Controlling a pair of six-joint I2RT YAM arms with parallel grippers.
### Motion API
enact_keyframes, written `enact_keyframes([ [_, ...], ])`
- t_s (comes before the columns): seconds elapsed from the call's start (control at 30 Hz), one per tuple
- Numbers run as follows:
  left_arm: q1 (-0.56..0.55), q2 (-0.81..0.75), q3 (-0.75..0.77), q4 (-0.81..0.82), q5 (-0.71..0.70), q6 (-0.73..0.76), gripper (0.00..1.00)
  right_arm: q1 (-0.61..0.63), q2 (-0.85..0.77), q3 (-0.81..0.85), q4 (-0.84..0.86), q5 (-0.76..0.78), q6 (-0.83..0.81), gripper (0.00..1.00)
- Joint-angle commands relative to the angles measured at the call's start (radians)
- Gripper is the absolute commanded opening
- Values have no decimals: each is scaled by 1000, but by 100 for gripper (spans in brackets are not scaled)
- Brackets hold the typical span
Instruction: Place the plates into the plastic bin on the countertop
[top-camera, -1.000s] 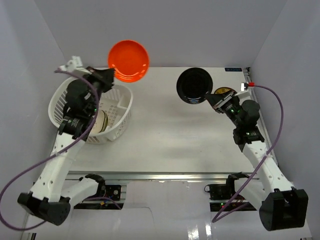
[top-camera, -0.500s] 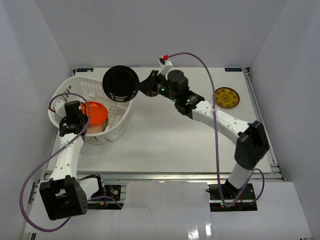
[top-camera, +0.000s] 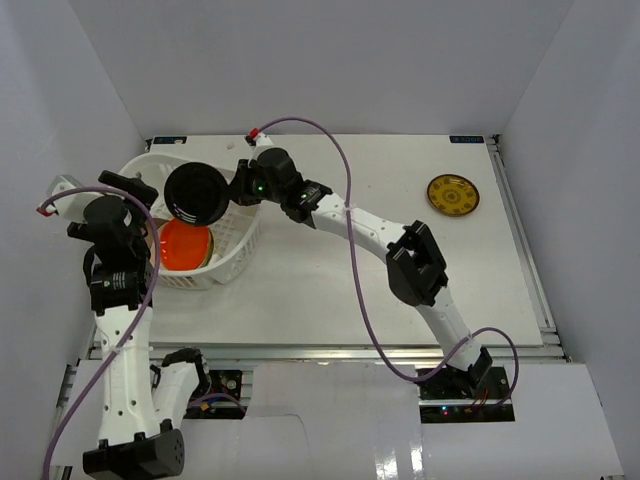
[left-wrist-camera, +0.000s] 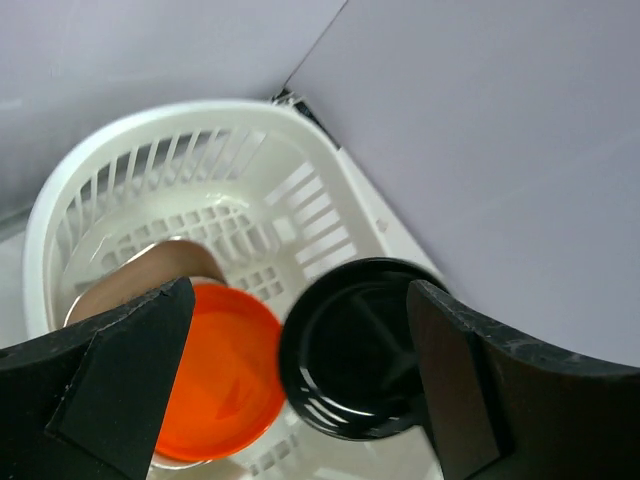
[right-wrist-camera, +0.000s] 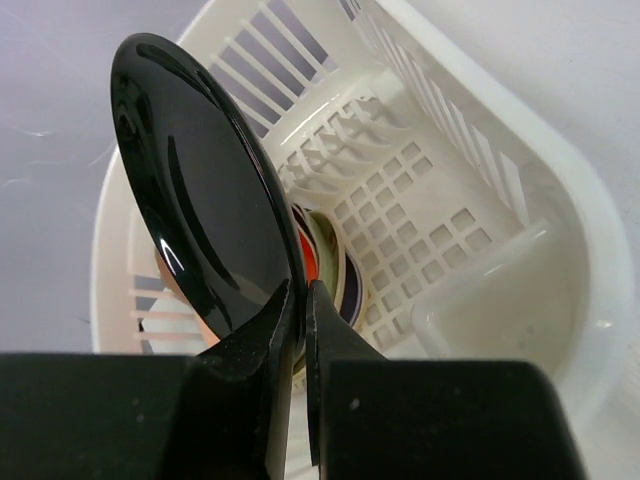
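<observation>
The white plastic bin (top-camera: 235, 255) stands at the left of the countertop (top-camera: 350, 285). A red plate (top-camera: 185, 244) lies inside it on a stack of other plates (right-wrist-camera: 338, 268). My left gripper (top-camera: 140, 205) hangs open above the bin's left side, holding nothing; the red plate (left-wrist-camera: 215, 380) shows between its fingers (left-wrist-camera: 120, 385). My right gripper (right-wrist-camera: 303, 300) is shut on the rim of a black plate (top-camera: 197, 193), held over the bin (right-wrist-camera: 500, 200). A patterned mustard plate (top-camera: 450, 195) lies at the far right.
The right arm (top-camera: 370, 230) stretches across the countertop from its base at the near right edge. White walls enclose the back and both sides. A metal rail (top-camera: 320, 350) runs along the near edge.
My left gripper has opened and let go of the red plate, which now lies in the bin. The right arm has swung the black plate leftward to above the bin.
</observation>
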Motion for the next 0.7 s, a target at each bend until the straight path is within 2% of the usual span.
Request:
enact_keyframes([
  [0.0, -24, 6, 73, -22, -27, 20, 98, 55, 80, 144, -19, 11, -1, 8],
  [0.07, -41, 9, 88, 9, 49, 70, 98, 71, 110, 181, -19, 2, 4, 9],
  [0.17, -64, 5, 66, 47, 146, 95, 98, 83, 111, 173, -51, 8, 1, 42],
  [0.2, -70, 2, 55, 64, 218, 95, 98, 78, 78, 158, -48, 17, -5, 51],
  [0.23, -72, -4, 33, 72, 255, 95, 98, 74, 55, 127, -45, 34, -25, 65],
  [0.3, -79, -9, 15, 102, 359, 96, 98, 46, -38, 74, -43, 47, -42, 72],
  [0.37, -87, -9, -2, 118, 440, 98, 98, 14, -129, -21, 2, 59, -47, 70],
  [0.43, -101, -4, -10, 136, 534, 96, 98, -59, -310, -275, 83, 63, -31, 62],
  [0.47, -104, -3, -14, 147, 571, 93, 98, -96, -370, -375, 186, 54, -18, 60],
  [0.5, -115, 5, -28, 174, 618, 92, 98, -180, -489, -567, 231, 47, 21, 57],
  [0.53, -119, 9, -39, 194, 729, 89, 98, -226, -543, -659, 265, 44, 33, 55],
  [0.57, -127, 16, -51, 217, 793, 81, 98, -276, -591, -742, 289, 71, 36, 55],
  [0.6, -147, 28, -75, 274, 859, 73, 98, -375, -675, -817, 297, 105, 39, 54],
  [0.63, -158, 34, -88, 303, 923, 55, 98, -427, -714, -953, 297, 125, 39, 54],
  [0.67, -159, 42, -102, 332, 1041, 41, 98, -487, -744, -1015, 297, 140, 39, 54],
])
